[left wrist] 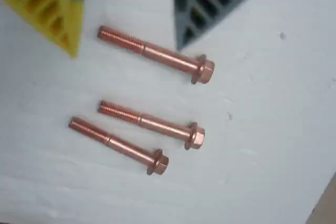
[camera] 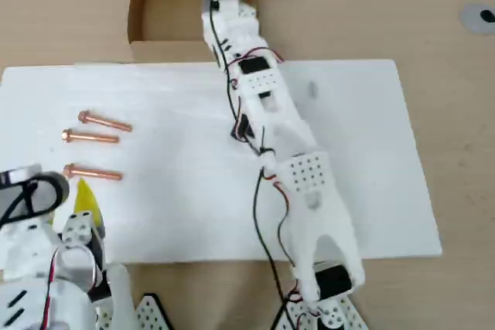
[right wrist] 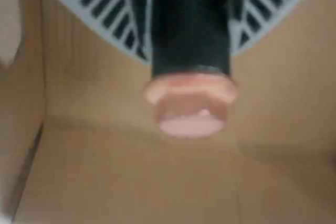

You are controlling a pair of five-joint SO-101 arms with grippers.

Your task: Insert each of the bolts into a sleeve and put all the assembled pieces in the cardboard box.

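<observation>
Three copper bolts lie side by side on the left of the white board. My left gripper hangs open just above the nearest bolt, its yellow finger on one side and its grey finger on the other. The other two bolts lie beyond it. My right gripper is shut on a black sleeve with a copper bolt head sticking out of its end. It holds this over the inside of the cardboard box.
The cardboard box stands open at the far edge, just behind the board. The right arm stretches across the middle of the board to the box. Bare wooden table surrounds the board.
</observation>
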